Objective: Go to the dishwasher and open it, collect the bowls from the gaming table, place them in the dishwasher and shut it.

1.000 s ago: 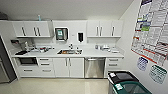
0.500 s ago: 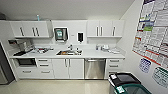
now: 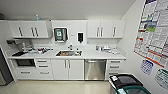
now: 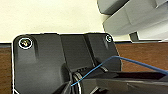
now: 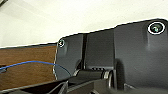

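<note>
White cabinetry lines the far wall of a small kitchenette: upper cabinets (image 3: 28, 29) with dark bar handles, a white counter (image 3: 92, 54) carrying a sink (image 3: 68, 53) and assorted small items too blurred to identify, and a pale glossy floor (image 3: 50, 87) running up to the base units. Set under that counter, right of the white double doors below the sink, stands the dishwasher (image 3: 94, 69), its brushed steel front closed and upright. Its bar handle (image 3: 94, 61) runs horizontally across the top edge, so its long axis lies level and parallel to the counter front. From the head view the unit sits ahead, slightly right of centre and well apart from the robot, with open floor between. On that placement I judge the right arm the nearer of the two, though only marginally. Posters (image 3: 153, 32) cover the right-hand wall, and a dark-lidded bin (image 3: 125, 82) stands near that wall, close to the line of approach on the right side. Both wrist views show the dark mounting plates over pale floor and a brown wooden strip. Neither lets me tell whether the fingers are spread or pressed together. No bowls or gaming table can be made out.
</note>
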Available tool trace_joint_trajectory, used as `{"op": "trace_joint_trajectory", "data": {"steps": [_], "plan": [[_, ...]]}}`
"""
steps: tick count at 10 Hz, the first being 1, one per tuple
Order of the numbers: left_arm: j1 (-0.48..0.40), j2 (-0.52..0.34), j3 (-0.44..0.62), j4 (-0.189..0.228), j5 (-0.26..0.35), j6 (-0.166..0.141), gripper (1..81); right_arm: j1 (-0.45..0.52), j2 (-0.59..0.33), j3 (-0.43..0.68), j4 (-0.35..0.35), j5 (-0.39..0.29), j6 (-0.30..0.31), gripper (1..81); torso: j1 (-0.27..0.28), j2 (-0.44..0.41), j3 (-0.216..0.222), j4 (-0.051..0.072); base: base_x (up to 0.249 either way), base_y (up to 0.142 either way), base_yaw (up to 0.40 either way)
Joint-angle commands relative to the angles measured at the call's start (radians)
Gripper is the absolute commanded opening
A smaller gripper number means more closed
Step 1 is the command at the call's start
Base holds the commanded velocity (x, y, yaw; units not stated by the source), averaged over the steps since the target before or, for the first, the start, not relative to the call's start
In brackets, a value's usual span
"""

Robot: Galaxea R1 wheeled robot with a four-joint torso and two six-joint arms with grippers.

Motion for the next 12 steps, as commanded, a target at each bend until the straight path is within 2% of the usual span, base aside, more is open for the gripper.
{"op": "trace_joint_trajectory", "data": {"steps": [1,12], "plan": [[-0.051,-0.015,0.021,0.003,0.044,0.001,81.1,0.059,-0.006,0.013,-0.013,-0.045,-0.003,81.1,0.0,0.0,0.0,0.0,0.083,0.0,0.0],[-0.049,-0.016,0.021,0.001,0.044,0.0,81.1,0.059,-0.006,0.007,-0.013,-0.047,-0.003,81.1,-0.002,-0.001,0.0,0.0,0.08,0.0,0.0]]}}
